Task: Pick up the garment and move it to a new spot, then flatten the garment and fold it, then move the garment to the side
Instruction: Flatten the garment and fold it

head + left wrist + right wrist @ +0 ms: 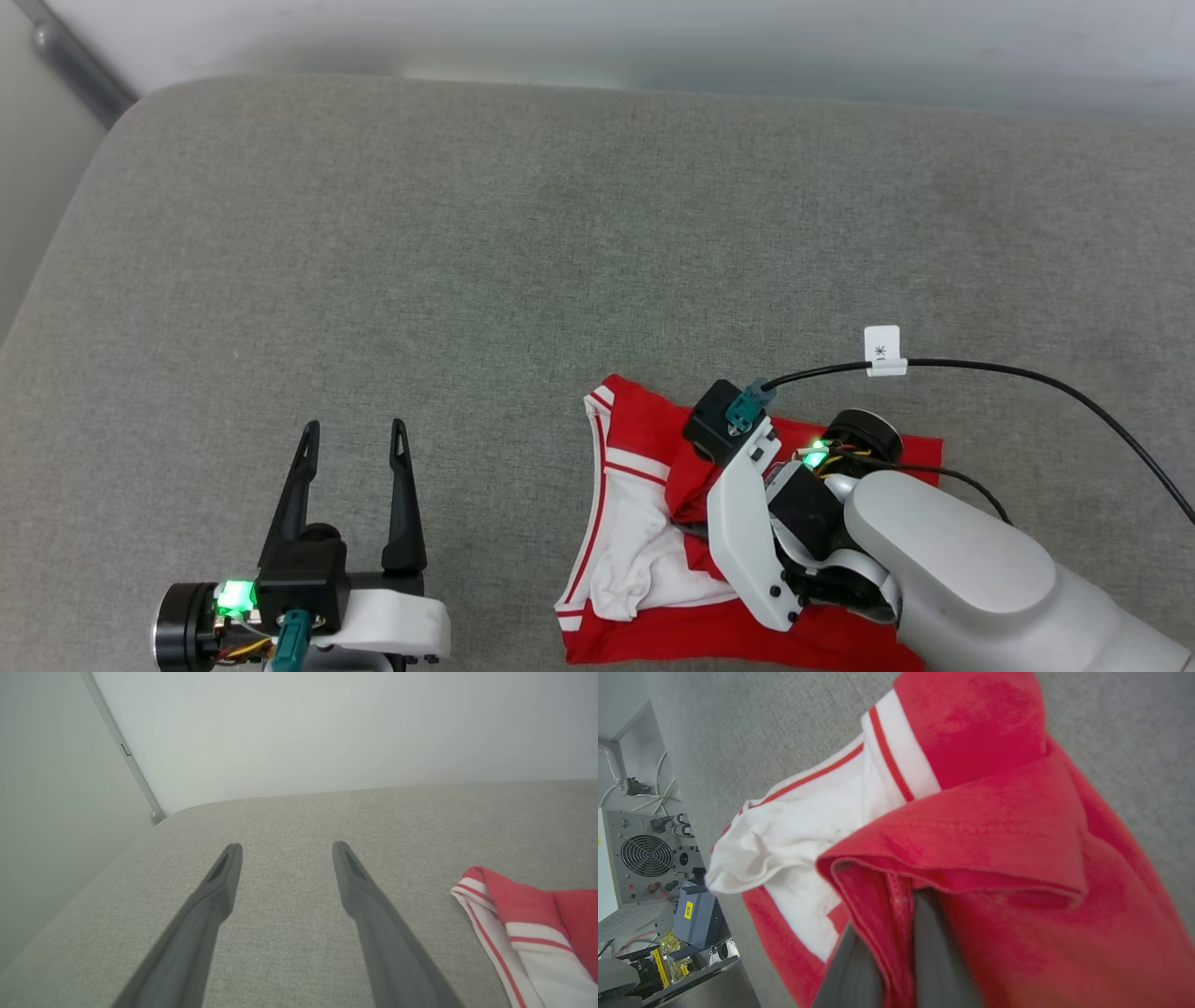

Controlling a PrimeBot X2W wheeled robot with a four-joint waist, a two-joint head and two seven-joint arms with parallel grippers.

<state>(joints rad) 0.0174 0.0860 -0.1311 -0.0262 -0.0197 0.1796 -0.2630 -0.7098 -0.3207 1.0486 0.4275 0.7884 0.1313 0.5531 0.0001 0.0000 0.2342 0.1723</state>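
The garment (630,532) lies bunched at the near right of the grey cushion (467,233), a red fold pinched, it seems, in the tightly closed right gripper (889,914). The left gripper (355,426) hovers wide open, empty. Best lift slowly so no cloth drags.

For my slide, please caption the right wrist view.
Right gripper shut on a red fold of the garment lying on the grey cushion.

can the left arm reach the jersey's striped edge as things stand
Probably yes: the left gripper is open, and only bare cushion lies between it and the striped edge of the garment. The right gripper, shut on red fabric, sits farther right.
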